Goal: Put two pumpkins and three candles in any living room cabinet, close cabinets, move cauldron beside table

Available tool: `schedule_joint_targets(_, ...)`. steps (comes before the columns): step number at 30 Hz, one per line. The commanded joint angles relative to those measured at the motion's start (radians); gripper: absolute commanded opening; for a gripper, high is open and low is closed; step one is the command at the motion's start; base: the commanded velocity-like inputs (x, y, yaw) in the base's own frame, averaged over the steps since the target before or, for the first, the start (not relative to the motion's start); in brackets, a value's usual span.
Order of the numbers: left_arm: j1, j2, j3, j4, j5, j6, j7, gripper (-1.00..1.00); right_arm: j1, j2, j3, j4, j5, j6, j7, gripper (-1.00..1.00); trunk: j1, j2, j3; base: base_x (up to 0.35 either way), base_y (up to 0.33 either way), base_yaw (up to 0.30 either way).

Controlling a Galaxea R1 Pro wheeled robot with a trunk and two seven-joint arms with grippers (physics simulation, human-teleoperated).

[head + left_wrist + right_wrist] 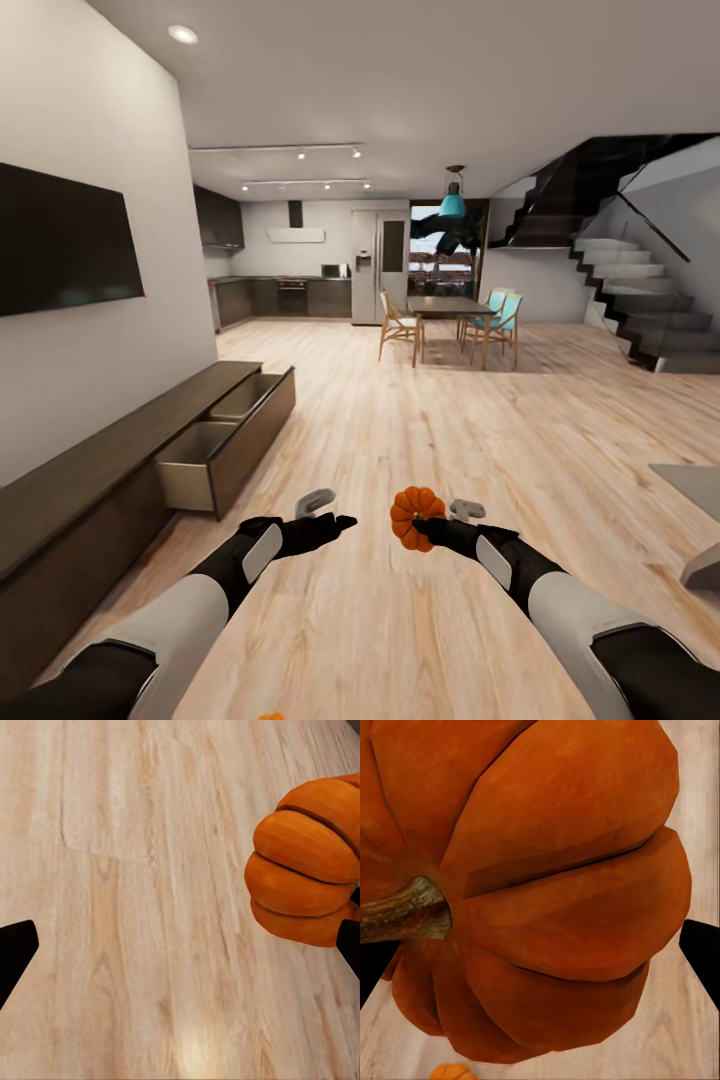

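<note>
Carrying pumpkin [416, 517] clamped in my right gripper [427, 527], above floor; left gripper [335, 522] spread, empty. Cabinet [120, 470] drawers [205, 466] gape at left. Second pumpkin [453, 1072] on floor. Nothing visibly stowed; candles, cauldron pending.

I count two pumpkins: one [414, 517] at my right pincer [428, 525], second [270, 716] at lower frame edge. One cabinet [120, 470], two drawers [205, 465] open. Two pincers, left [335, 520] empty. Three dining chairs [398, 326].

Orange ribbed pumpkin [307, 862] above pale wood floor [150, 907], dark fingertips [15, 952] apart
</note>
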Motion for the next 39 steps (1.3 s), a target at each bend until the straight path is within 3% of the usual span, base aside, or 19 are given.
schedule_joint_targets(1,-0.001,0.0,-0.003,0.0,0.004,0.003,0.0,1.0,0.0,-0.001,0.005,-0.003,-0.013,0.005,0.001,-1.0,0.0,-0.001,-0.001,0.205,-0.278,0.003)
schedule_joint_targets(18,-0.001,-0.003,-0.003,0.001,0.004,0.003,0.001,1.0,0.0,-0.001,0.005,-0.003,-0.012,0.006,-0.001,-1.0,0.0,-0.001,0.002,0.059,-0.315,0.104)
schedule_joint_targets(39,-0.001,-0.003,-0.003,0.001,0.004,0.002,0.002,1.0,0.0,-0.001,0.005,-0.003,-0.011,0.006,-0.002,-1.0,0.0,-0.001,0.003,0.0,-0.023,0.033)
